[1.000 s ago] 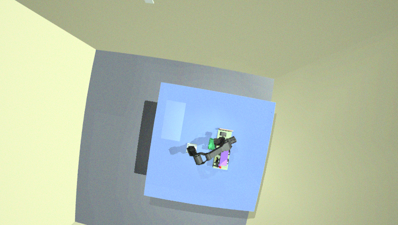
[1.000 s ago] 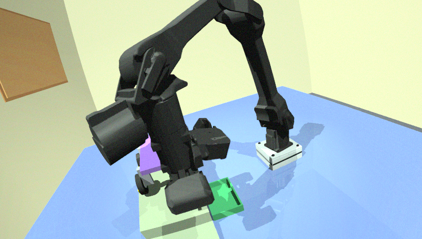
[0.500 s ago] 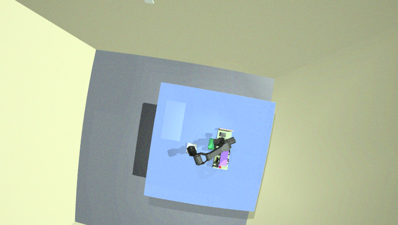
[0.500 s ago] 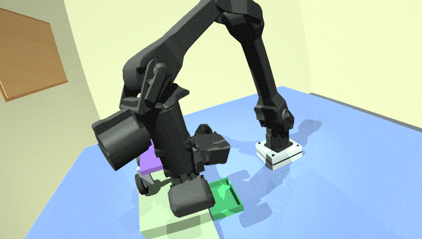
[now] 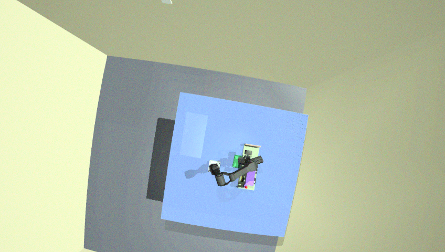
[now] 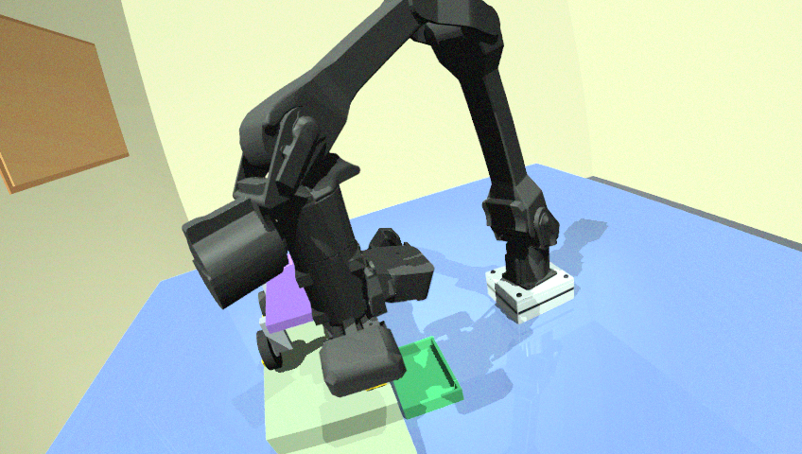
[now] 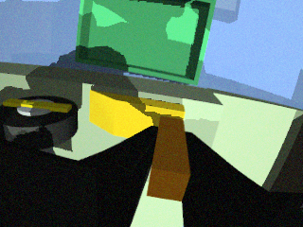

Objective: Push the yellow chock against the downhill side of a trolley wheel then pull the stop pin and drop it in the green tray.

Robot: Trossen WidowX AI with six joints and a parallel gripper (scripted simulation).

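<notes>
Wrist view: the gripper (image 5: 248, 153) (image 6: 359, 365) (image 7: 169, 136) is clamped on the handle (image 7: 170, 158) of the chock (image 6: 376, 387) (image 7: 118, 113), over the ramp (image 5: 255, 150) (image 6: 315, 408) (image 7: 246, 123). One wheel (image 6: 269, 349) (image 7: 40, 120) shows apart from the chock. From above, the trolley (image 5: 250, 178) (image 6: 287, 301) is on the ramp, the pin's red head (image 5: 245, 187) at its uphill end; the tray (image 5: 235, 161) (image 6: 430, 376) (image 7: 142, 35) sits beside the ramp.
</notes>
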